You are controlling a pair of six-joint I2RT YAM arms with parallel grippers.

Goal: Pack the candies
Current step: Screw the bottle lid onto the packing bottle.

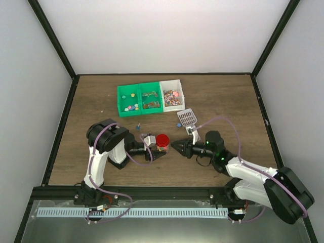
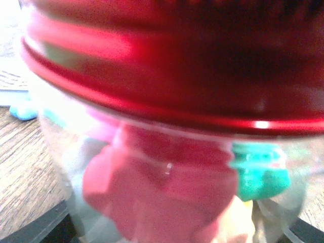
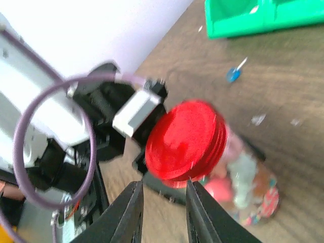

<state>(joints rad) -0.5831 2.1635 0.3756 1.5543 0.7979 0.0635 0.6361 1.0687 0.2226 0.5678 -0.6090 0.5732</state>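
A clear jar (image 1: 162, 147) with a round red lid (image 1: 162, 139) stands on the table between the arms. My left gripper (image 1: 155, 151) is shut on the jar's body. In the left wrist view the jar (image 2: 167, 187) fills the frame, with pink, green and white candies (image 2: 152, 197) inside under the lid (image 2: 177, 76). My right gripper (image 1: 176, 146) is open and empty just right of the jar. In the right wrist view its fingers (image 3: 129, 212) stand apart, just short of the lid (image 3: 185, 136). More candies (image 1: 172, 97) lie in the white bin.
Green bins (image 1: 139, 98) and a white bin (image 1: 178, 83) stand at the back centre. A grey scoop (image 1: 187, 118) lies on the table behind my right gripper. Loose candies (image 1: 178, 124) lie near it, and a blue one (image 1: 138, 126) lies left of it.
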